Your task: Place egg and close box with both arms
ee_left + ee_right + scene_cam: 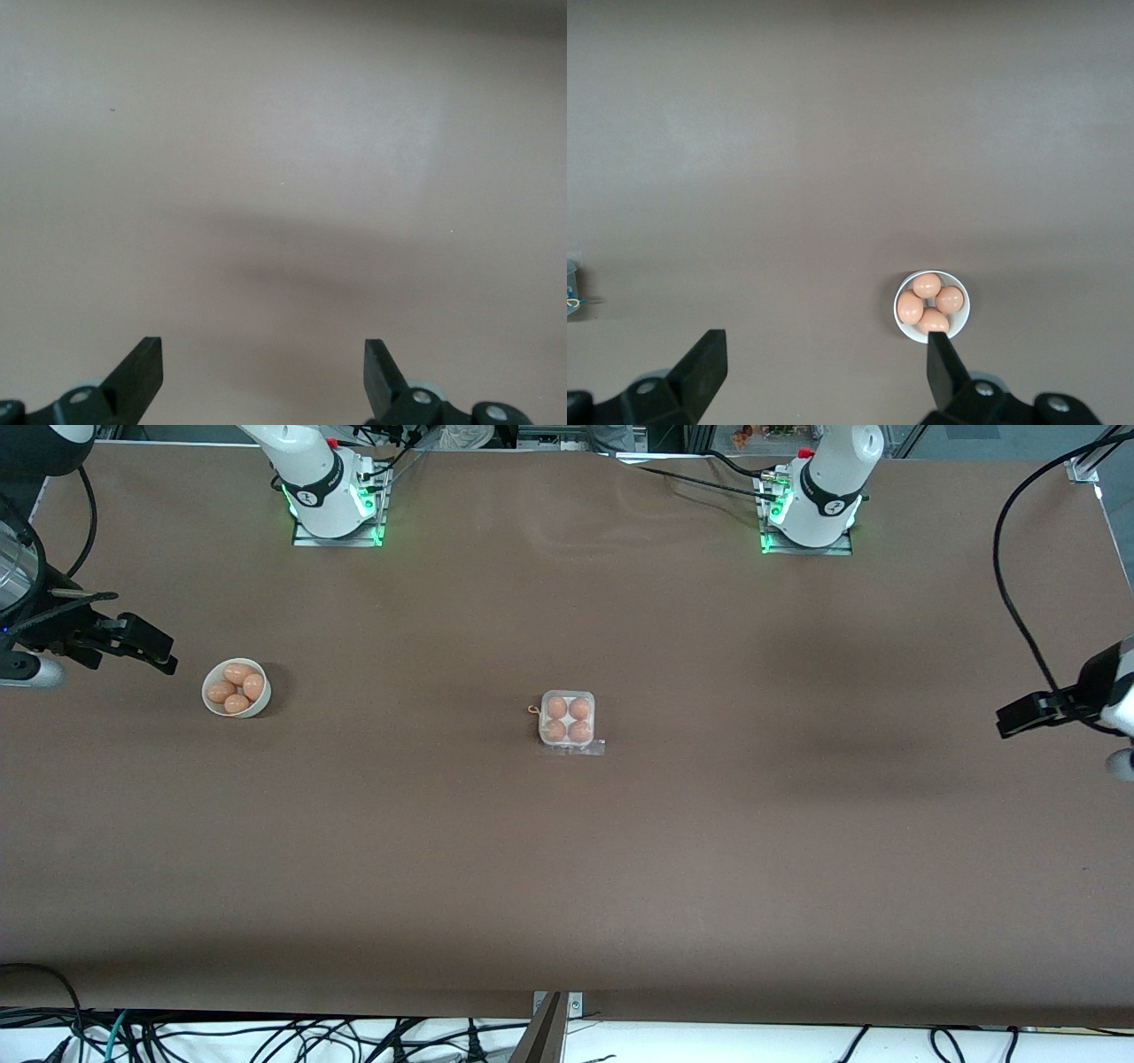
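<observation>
The box (567, 721), a small white tray under a clear lid, sits mid-table with several brown eggs (556, 708) in its cells; the lid looks folded down over them. More eggs (237, 673) lie in a round white bowl (213, 701) toward the right arm's end. My right gripper (159, 651) hangs open and empty over the table beside that bowl; in its wrist view the bowl (959, 321) shows by one fingertip (939, 350), and the gripper (824, 350) holds nothing. My left gripper (1010, 722) is moving, open, over bare table at the left arm's end; the gripper (263, 354) is empty.
The brown table (567, 886) stretches wide around the box. Both arm bases (337, 496) stand along the edge farthest from the front camera. Loose black cables (1019, 602) hang near the left arm's end.
</observation>
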Robot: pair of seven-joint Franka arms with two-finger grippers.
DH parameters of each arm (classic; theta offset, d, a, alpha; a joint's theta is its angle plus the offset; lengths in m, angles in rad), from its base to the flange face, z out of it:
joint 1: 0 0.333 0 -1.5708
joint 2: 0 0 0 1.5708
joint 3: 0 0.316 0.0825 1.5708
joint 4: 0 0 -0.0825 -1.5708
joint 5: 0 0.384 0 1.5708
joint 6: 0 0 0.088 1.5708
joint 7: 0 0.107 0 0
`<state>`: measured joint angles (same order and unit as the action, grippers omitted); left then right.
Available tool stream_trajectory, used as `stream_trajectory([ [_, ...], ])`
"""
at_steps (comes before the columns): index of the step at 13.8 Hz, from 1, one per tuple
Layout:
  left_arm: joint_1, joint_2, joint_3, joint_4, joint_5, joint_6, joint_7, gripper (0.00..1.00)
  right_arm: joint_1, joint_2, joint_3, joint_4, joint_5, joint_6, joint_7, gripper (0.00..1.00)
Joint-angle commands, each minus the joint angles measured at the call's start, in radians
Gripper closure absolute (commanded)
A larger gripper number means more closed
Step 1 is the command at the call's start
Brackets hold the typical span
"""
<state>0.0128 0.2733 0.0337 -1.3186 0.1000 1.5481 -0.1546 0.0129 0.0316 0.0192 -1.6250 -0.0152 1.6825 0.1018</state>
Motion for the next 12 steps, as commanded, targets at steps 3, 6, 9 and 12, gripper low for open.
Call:
stream_trajectory([
  [3, 0.009, -0.089, -0.017, -0.161, -0.061, 0.148, 0.0, 0.0, -0.014, -0.013, 0.013, -0.012, -0.003, 0.008, -0.001, 0.0],
  [6, 0.013, -0.112, -0.017, -0.166, -0.065, 0.142, 0.012, 0.0, -0.014, -0.013, 0.013, -0.012, -0.003, 0.006, -0.001, 0.0],
  [9, 0.019, -0.132, -0.018, -0.172, -0.069, 0.139, 0.013, 0.0, -0.014, -0.013, 0.013, -0.012, -0.003, 0.005, -0.001, 0.0],
  [12, 0.025, -0.157, -0.037, -0.191, -0.069, 0.136, 0.009, 0.0, -0.014, -0.013, 0.013, -0.012, -0.003, 0.005, -0.001, 0.0],
])
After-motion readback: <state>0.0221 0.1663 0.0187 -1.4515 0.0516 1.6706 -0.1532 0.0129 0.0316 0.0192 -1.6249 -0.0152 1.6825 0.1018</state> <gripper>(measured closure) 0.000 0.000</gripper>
